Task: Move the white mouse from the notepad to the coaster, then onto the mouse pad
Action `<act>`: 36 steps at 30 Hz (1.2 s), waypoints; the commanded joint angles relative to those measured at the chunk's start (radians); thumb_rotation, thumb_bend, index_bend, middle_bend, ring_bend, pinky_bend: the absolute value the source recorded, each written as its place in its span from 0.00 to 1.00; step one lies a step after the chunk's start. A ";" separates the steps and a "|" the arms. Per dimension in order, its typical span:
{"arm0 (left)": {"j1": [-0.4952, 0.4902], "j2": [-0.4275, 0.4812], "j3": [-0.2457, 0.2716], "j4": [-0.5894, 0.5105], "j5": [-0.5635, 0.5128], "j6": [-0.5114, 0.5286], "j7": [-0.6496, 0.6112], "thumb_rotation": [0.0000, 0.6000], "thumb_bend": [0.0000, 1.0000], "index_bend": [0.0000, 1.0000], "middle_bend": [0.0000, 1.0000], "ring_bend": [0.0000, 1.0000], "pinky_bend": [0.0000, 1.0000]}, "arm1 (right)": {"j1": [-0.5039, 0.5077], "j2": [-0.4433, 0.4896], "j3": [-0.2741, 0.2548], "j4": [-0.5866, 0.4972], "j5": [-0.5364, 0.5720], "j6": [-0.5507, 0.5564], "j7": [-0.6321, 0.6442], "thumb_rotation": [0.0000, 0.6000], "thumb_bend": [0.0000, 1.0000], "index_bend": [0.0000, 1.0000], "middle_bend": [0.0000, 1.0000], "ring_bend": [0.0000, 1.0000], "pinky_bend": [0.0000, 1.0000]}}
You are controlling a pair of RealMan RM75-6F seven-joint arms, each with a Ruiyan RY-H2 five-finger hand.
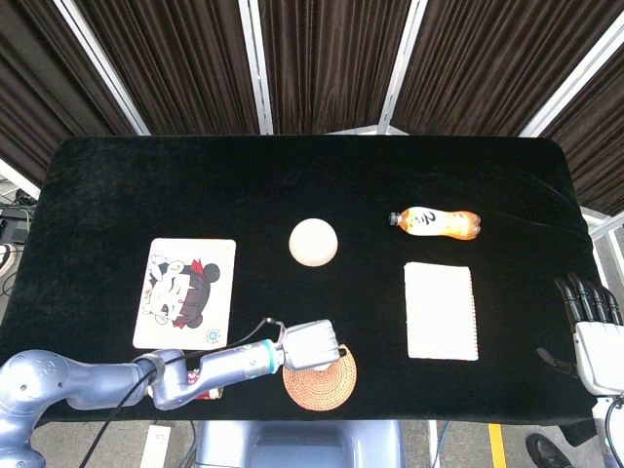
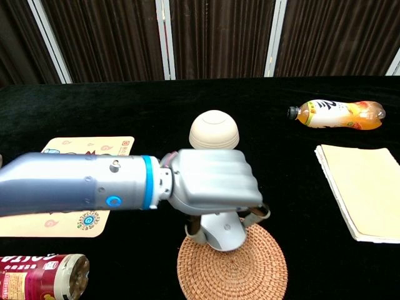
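Open black cloth between the coaster (image 1: 320, 378) and the mouse pad (image 1: 185, 292), with only a red can (image 2: 42, 275) lying on its side at the near edge, just below the pad's corner and possibly under the left arm's line. Upturned bowl (image 1: 313, 242) standing farther back, well apart from both. Wide bare lane from coaster to notepad (image 1: 441, 311). Bottle (image 1: 435, 222) lying beyond the notepad, off any near path.
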 commanded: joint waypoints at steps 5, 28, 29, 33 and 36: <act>0.005 0.140 0.122 0.042 0.158 0.179 -0.141 1.00 0.00 0.70 0.54 0.57 0.55 | -0.005 -0.008 0.003 -0.002 -0.005 -0.006 -0.023 1.00 0.00 0.00 0.00 0.00 0.00; 0.216 0.093 0.457 1.070 0.479 0.862 -0.666 1.00 0.00 0.75 0.52 0.56 0.54 | -0.010 -0.049 0.030 -0.024 0.051 -0.027 -0.174 1.00 0.00 0.00 0.00 0.00 0.00; 0.226 0.088 0.462 1.093 0.477 0.870 -0.680 1.00 0.00 0.75 0.52 0.56 0.54 | -0.010 -0.049 0.031 -0.024 0.053 -0.028 -0.178 1.00 0.00 0.00 0.00 0.00 0.00; 0.246 0.073 0.477 1.135 0.477 0.890 -0.698 1.00 0.00 0.75 0.52 0.56 0.54 | -0.011 -0.049 0.034 -0.024 0.057 -0.030 -0.180 1.00 0.00 0.00 0.00 0.00 0.00; 0.262 0.066 0.489 1.158 0.475 0.898 -0.701 1.00 0.00 0.75 0.52 0.56 0.54 | -0.012 -0.047 0.035 -0.024 0.056 -0.031 -0.176 1.00 0.00 0.00 0.00 0.00 0.00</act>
